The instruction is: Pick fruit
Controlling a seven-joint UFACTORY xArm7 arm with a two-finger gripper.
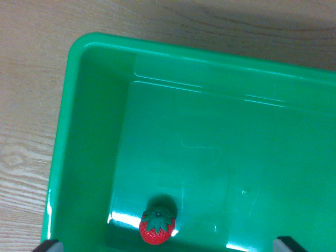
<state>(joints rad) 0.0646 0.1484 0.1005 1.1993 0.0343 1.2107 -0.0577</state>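
One strawberry in a green bin, seen from the wrist.

Two dark fingertips (48, 245) of the gripper (168, 245) peek in at the bottom corners, set wide apart and holding nothing. Between them, nearer the wrist view's left, the strawberry (156, 227) lies on the bin floor beside the left wall, leafy cap showing. The green bin (79, 131) surrounds it, otherwise bare, its walls the only barrier. Pale wooden table (26, 105) lies beyond.
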